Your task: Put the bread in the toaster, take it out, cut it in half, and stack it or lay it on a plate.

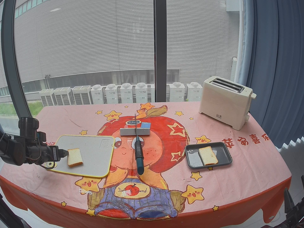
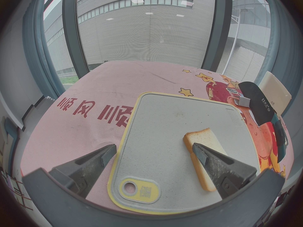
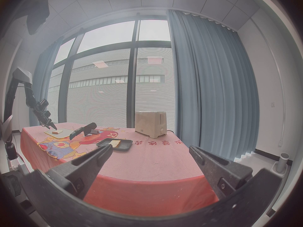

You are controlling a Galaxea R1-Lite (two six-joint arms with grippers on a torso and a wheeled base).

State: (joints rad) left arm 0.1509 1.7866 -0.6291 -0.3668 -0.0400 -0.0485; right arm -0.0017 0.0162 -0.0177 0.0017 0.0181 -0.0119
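Note:
One half slice of bread (image 1: 75,157) lies on the grey, yellow-rimmed cutting board (image 1: 91,146) at the table's left. My left gripper (image 2: 154,150) is open low over the board's near-left corner. One finger (image 2: 217,167) overlaps that bread (image 2: 202,138); the other finger (image 2: 94,163) is at the board's edge. A second half slice (image 1: 208,155) lies on the dark grey plate (image 1: 224,157). The white toaster (image 1: 226,100) stands at the back right with bare slots. My right gripper (image 3: 151,151) is open, off the table's front right side.
A knife (image 1: 138,152) with a dark handle leans on a small holder (image 1: 135,131) in the table's middle, handle toward me. A window and a blue curtain (image 1: 275,57) bound the far side. The tablecloth drops off at the front edge (image 1: 152,217).

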